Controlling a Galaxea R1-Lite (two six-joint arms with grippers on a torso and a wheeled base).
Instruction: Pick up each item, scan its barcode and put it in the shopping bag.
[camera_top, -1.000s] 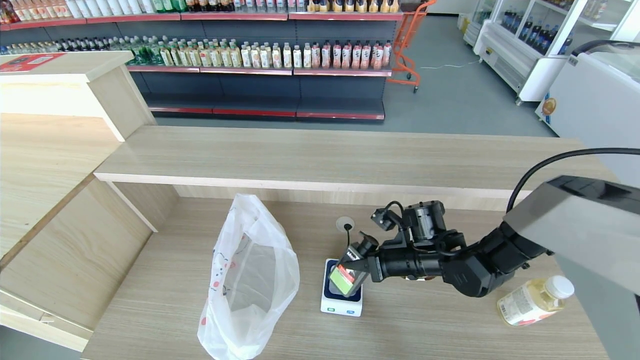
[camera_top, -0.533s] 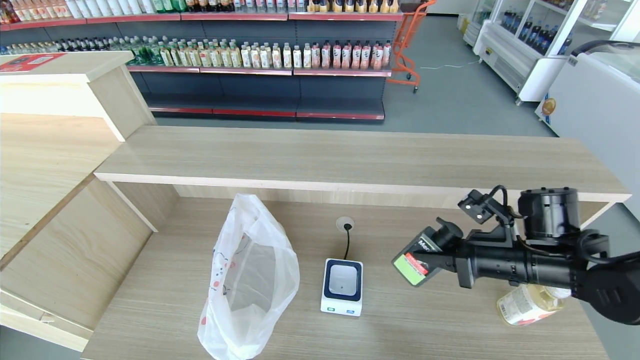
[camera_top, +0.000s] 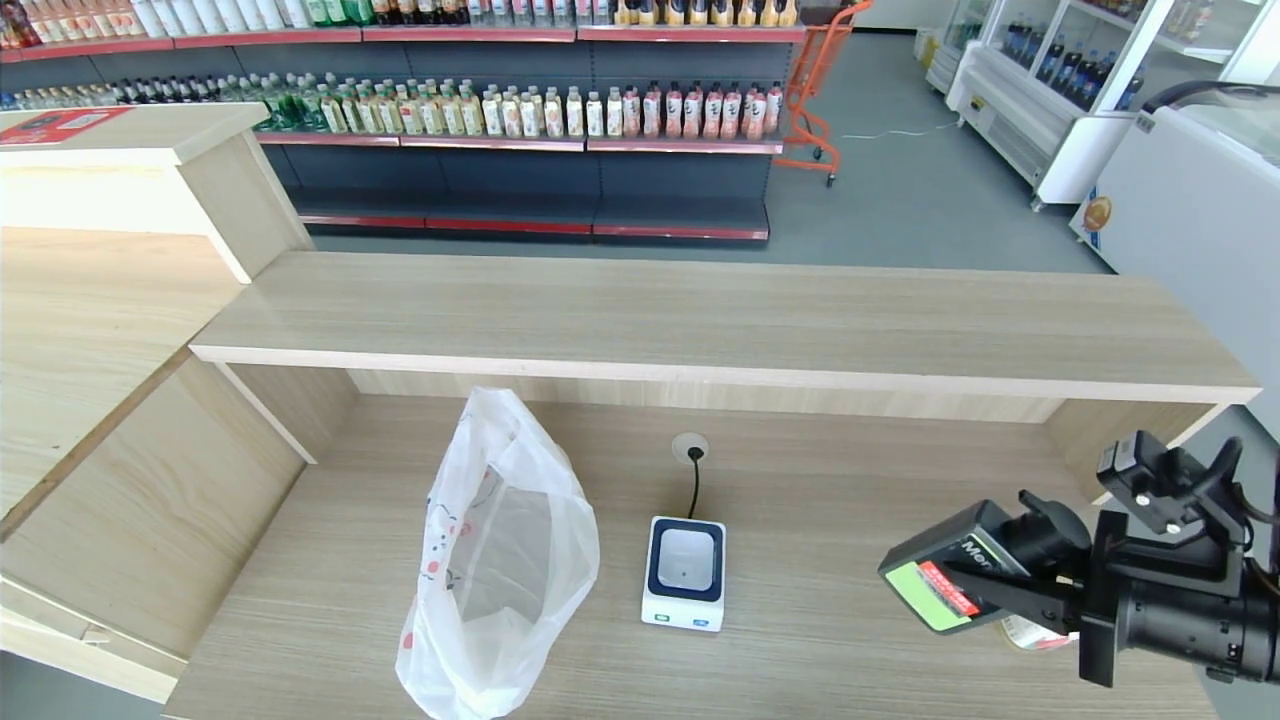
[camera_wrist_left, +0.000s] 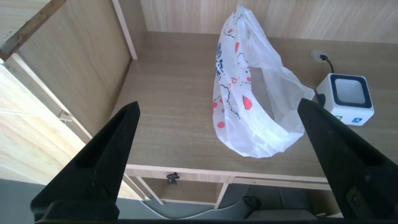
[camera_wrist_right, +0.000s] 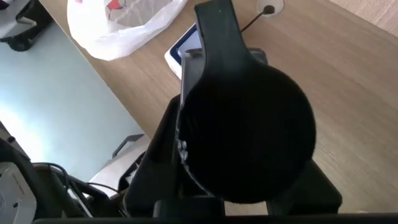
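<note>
Dark item (camera_top: 940, 590) is being gripped by right gripper (camera_top: 1000, 592) over the desk's (camera_top: 800, 660) right end. Fingers are clamped on its rear, long axis approx level, green-label end pointing left twd scanner (camera_top: 684, 572). Beyond, left gripper (camera_wrist_left: 217, 106) is being held wide open facing shopping bag (camera_top: 500, 560).

Light wood-grain checkout counter (camera_top: 330, 600), white plastic shopping bag (camera_top: 500, 560) standing open at left, barcode scanner (camera_top: 685, 585) just beside it at centre, its black cable running back to a round port (camera_top: 690, 447), labelled container (camera_top: 1022, 632) mostly hidden at right.
</note>
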